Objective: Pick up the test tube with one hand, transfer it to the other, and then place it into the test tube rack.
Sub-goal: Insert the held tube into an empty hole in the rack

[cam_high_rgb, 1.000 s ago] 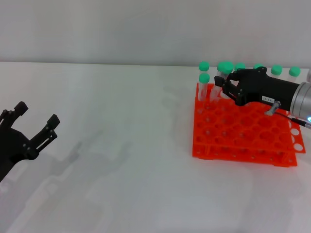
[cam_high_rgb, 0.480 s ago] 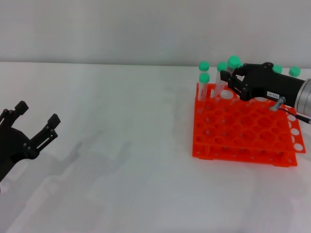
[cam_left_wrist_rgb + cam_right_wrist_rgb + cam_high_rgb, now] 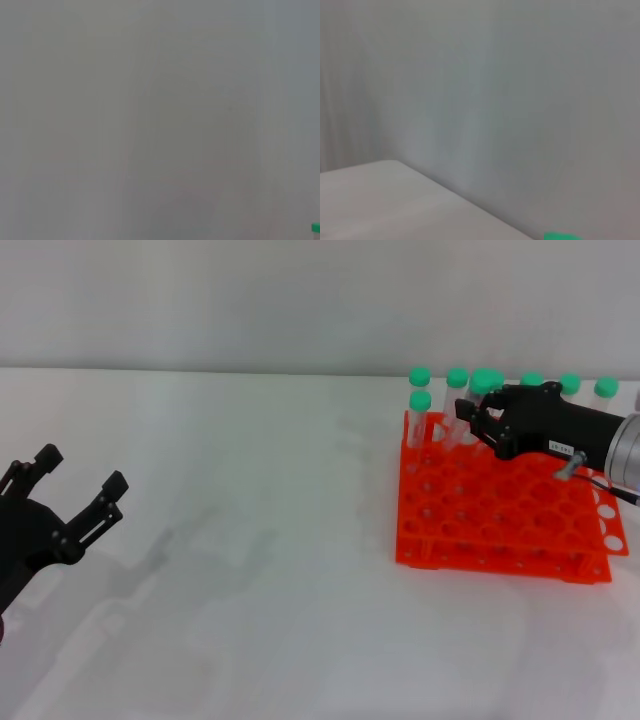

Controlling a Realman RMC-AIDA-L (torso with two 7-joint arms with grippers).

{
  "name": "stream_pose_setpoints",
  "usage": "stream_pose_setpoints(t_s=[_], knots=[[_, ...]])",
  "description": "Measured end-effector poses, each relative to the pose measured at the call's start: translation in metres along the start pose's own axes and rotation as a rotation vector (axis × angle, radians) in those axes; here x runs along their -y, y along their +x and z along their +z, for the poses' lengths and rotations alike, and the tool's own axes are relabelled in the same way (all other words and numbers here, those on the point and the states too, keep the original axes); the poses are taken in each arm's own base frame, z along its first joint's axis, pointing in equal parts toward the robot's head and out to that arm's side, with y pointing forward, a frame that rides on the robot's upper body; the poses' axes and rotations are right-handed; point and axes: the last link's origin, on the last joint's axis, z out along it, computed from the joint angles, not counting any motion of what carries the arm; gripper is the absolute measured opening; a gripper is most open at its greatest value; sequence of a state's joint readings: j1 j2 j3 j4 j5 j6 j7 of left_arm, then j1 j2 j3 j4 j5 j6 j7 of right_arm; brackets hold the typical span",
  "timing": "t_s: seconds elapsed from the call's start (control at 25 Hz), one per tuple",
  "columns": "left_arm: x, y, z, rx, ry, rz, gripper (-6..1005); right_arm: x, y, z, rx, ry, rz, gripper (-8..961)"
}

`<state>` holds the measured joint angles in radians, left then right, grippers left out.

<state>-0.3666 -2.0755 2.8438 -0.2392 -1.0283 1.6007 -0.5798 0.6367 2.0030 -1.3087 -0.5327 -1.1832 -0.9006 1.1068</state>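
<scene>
Currently your right gripper (image 3: 470, 418) sits over the far edge of the test tube rack (image 3: 500, 510), reaching in from the right with its white-labelled black body and silver wrist above the rack's rear rows. Its fingers close around the test tube (image 3: 484, 390), just under the green cap, and the tube is held tilted over the back row; whether its lower end is seated in a hole you cannot tell, since the gripper covers it. Other green-capped tubes (image 3: 419, 410) crowd the same back row on both sides of the held one, two of them at the rack's far left corner and more behind the gripper body toward the right. Those neighbours stand just beside the fingers. The orange-red rack rests on the white table (image 3: 250, 540), its nearer holes unoccupied. Your left gripper (image 3: 75, 500) hangs well apart at the left edge of the head view, well above the table, fingers spread and holding nothing. Both wrist views show mostly blank grey wall.
</scene>
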Motion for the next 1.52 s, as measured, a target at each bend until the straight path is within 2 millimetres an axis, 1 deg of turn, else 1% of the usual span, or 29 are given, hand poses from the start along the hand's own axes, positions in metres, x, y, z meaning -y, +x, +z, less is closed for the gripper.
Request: stream_pose_setpoints(t_s=[0.4,0.72,1.16,1.24,1.44,1.52], knots=[[-0.001,-0.002,0.001,0.011,0.002,-0.005,888,-0.001,0.005,0.005,-0.041,0.015,-0.021,229],[-0.002,-0.002,0.002,0.009,-0.003,-0.005,888,-0.009,0.007,0.022,-0.110,0.011,-0.072,231],[-0.003,-0.003,0.003,0.007,-0.004,-0.011,888,-0.010,0.003,0.025,-0.101,0.007,-0.075,233],[-0.004,-0.003,0.003,0.007,-0.005,-0.011,888,-0.010,0.002,0.025,-0.097,0.004,-0.079,459],[-0.004,-0.003,0.003,0.007,-0.005,-0.012,888,-0.012,-0.003,0.025,-0.076,-0.006,-0.083,667],[-0.004,-0.003,0.003,0.007,-0.004,-0.012,888,-0.014,-0.004,0.022,-0.061,-0.021,-0.080,669]])
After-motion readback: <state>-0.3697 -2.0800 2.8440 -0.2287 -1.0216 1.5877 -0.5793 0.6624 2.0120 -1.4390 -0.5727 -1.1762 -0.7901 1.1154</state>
